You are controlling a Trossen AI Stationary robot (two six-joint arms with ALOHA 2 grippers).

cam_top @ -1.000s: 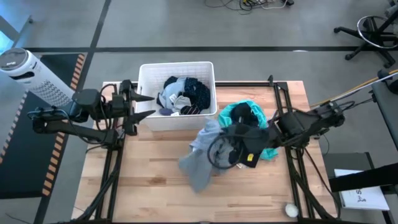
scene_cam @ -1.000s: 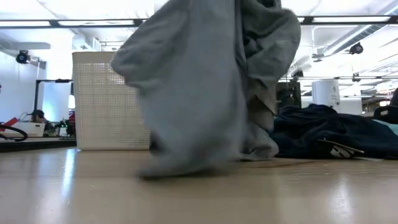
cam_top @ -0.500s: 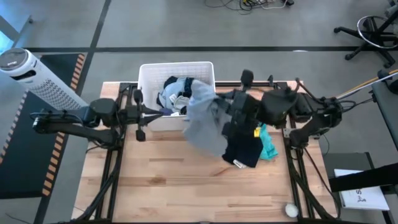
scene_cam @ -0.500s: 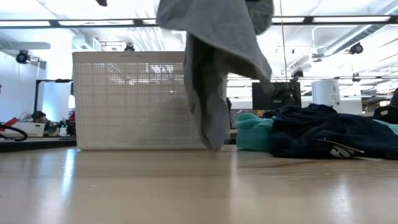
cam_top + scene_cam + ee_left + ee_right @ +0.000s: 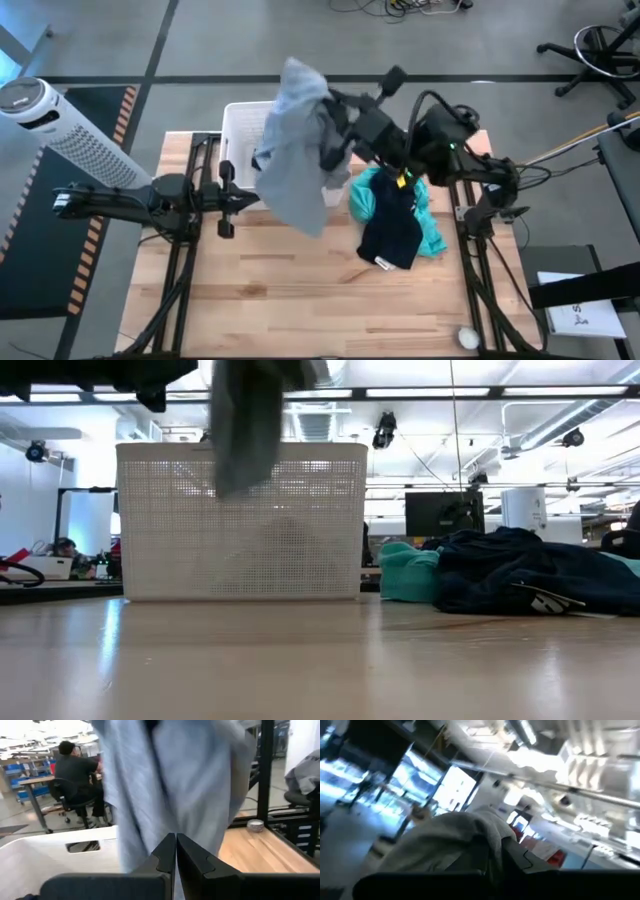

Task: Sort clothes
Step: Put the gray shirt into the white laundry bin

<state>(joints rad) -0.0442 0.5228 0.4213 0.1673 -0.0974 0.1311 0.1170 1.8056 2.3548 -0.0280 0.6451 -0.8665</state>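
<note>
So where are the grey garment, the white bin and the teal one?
grey garment (image 5: 292, 150), high view, middle of the hanging cloth.
bin (image 5: 180, 520), low view, its mesh front wall.
teal garment (image 5: 403, 575), low view, its folded end beside the bin.

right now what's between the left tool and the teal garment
In the high view, the hanging grey garment, held up by the right tool, and the white bin's corner lie between the left tool and the teal garment.

A wooden table (image 5: 300, 290) carries a white bin (image 5: 238, 120) at its far edge. Just right of the bin, a dark navy garment (image 5: 392, 225) lies over a teal garment (image 5: 431, 238). A small white round object (image 5: 467, 338) sits at the near right corner.
</note>
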